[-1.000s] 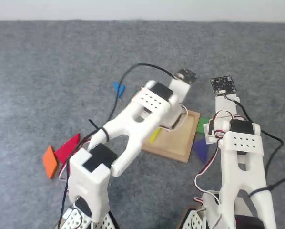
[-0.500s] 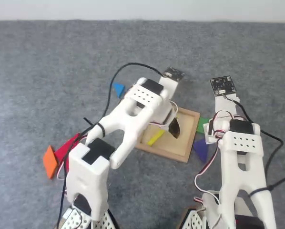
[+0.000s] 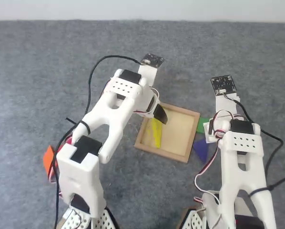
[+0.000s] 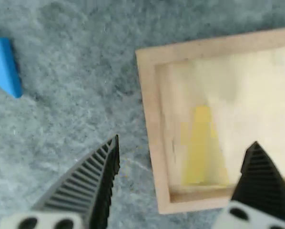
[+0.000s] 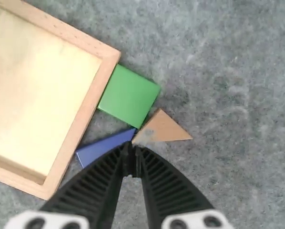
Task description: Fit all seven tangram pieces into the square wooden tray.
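Square wooden tray [image 3: 164, 151] lies flat on the grey carpet [image 3: 47, 62], between the two arms. One yellow piece [image 3: 156, 132] lies inside it, against the wall nearest the left arm.

Left gripper [image 4: 184, 143]: jaws wide apart, holding nothing, poised above that same side of the tray, with the yellow piece below the gap. A blue piece [image 4: 4, 67] lies on the carpet, well apart from the tray.

Right gripper [image 5: 132, 152]: jaws together, empty, tips over the spot where a dark blue triangle [image 5: 104, 148] and a tan triangle [image 5: 161, 129] meet. Contact cannot be determined. A green square [image 5: 129, 95] touches the tray's outer wall; both triangles lie just beside it.

An orange piece [image 3: 48, 160] lies near the left arm's base.
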